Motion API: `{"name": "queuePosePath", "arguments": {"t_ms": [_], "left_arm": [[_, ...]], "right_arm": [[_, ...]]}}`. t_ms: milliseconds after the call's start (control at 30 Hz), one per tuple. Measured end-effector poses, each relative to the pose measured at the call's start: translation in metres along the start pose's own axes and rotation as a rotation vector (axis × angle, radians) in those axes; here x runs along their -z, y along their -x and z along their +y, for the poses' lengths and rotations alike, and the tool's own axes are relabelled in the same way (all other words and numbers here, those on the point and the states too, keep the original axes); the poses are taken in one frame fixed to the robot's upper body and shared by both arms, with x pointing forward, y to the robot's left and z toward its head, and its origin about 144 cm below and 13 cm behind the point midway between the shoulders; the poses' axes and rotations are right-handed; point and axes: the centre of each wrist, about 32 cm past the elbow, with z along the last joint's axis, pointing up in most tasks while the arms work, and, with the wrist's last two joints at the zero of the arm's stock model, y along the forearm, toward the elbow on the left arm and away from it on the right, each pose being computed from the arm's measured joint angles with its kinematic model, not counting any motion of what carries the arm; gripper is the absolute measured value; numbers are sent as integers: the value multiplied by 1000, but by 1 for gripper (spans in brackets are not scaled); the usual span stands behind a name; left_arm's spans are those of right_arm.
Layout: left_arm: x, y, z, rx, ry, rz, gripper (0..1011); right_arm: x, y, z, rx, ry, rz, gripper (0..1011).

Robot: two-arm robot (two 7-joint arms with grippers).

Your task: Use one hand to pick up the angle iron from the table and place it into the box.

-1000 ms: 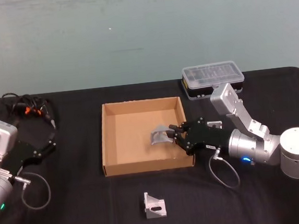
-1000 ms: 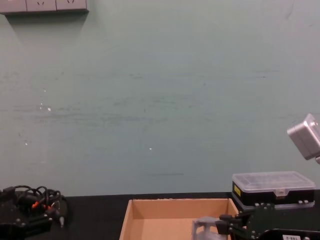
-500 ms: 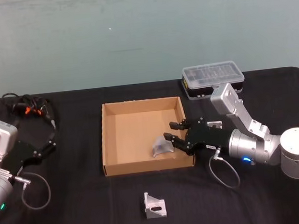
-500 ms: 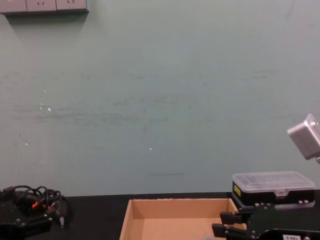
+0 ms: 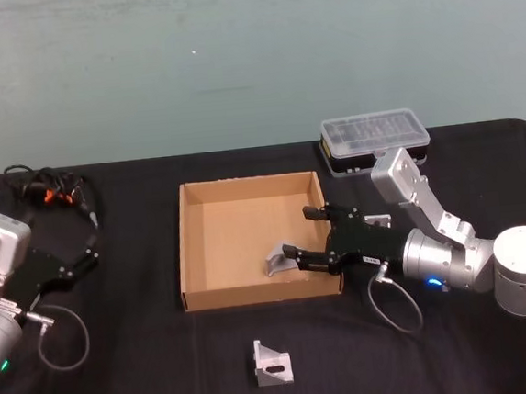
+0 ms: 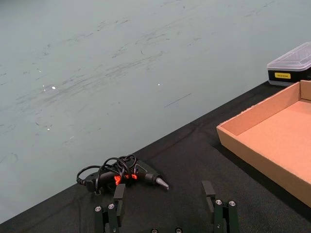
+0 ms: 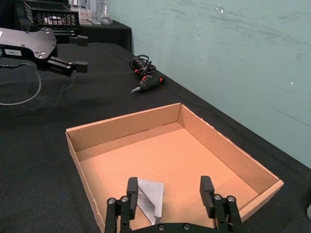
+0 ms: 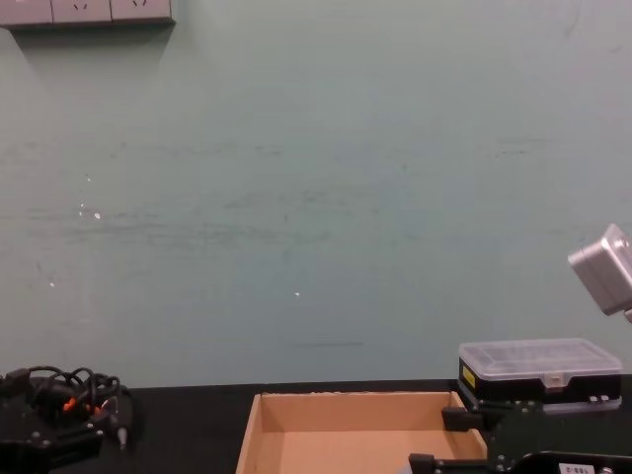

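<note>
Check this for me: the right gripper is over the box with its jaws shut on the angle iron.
Not quite. The right gripper is over the box, but its jaws are open, not shut on the angle iron, which lies on the box floor beneath them. The right wrist view shows it.

White label [image 7: 14,52] on forearm behind left gripper [image 7: 81,52] reads roughly "168-7"; yellow sticker [image 6: 282,75] on black organizer case [image 6: 291,65] carries print, too small to read; white label [image 8: 576,470] behind right gripper [image 8: 434,439] cut off, unreadable
</note>
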Motion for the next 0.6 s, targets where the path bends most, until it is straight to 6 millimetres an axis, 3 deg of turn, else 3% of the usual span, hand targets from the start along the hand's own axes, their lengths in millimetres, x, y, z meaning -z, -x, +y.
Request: {"name": "queuePosePath", "arguments": {"t_ms": [67,300,600], "left_arm": [[0,0,0,0,0,0,1000],[0,0,0,0,0,0,1000],[0,0,0,0,0,0,1000]], "right_arm": [[0,0,0,0,0,0,854],[-2,0,-4,-12,-14,-5,1003],[-12,3,-16,-55,-85,-15,1003]]}}
